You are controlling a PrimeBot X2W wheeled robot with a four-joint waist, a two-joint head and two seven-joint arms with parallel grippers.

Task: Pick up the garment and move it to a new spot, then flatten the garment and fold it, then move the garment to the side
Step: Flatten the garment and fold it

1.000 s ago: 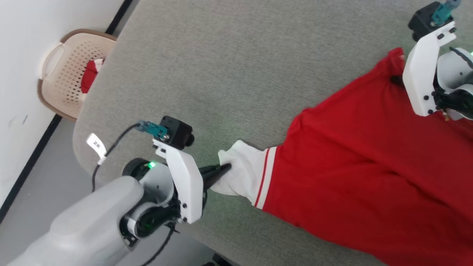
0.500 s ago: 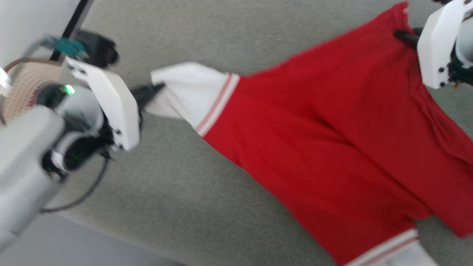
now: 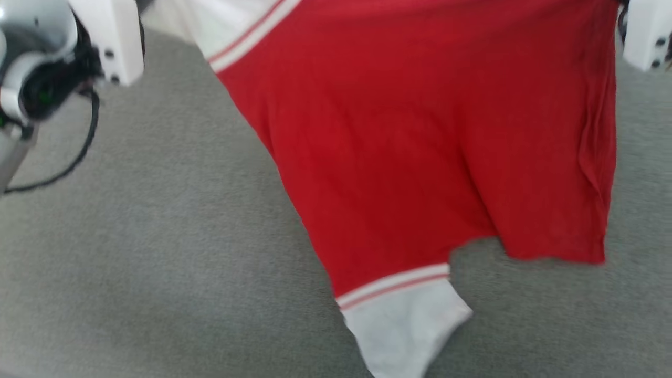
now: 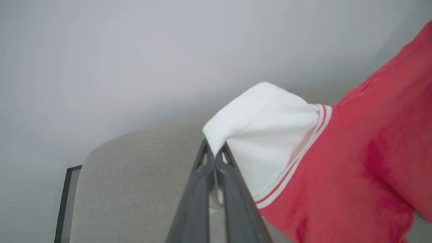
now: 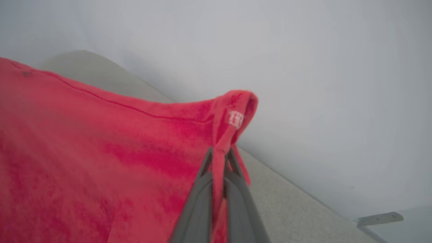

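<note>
The garment (image 3: 394,131) is bright red and hangs spread out above the grey table (image 3: 157,236). One white cuff (image 3: 409,325) with thin red stripes dangles at its lower end. In the left wrist view my left gripper (image 4: 214,153) is shut on the edge of the other white cuff (image 4: 266,125). My right gripper (image 5: 219,157) is shut on a bunched red corner of the garment (image 5: 101,152). In the head view the white wrist brackets of my left arm (image 3: 113,37) and right arm (image 3: 646,37) stand at the top corners, with the cloth stretched between them.
The grey fabric-covered table runs all around beneath the cloth. A black cable (image 3: 79,152) loops down from my left wrist. A pale wall (image 4: 168,50) rises behind the table, with a dark strip (image 4: 67,199) beside the table's rounded corner.
My right gripper has closed on the red corner. Both arms have raised the garment off the table, so it now hangs between them. The head view has shifted; the basket has left it.
</note>
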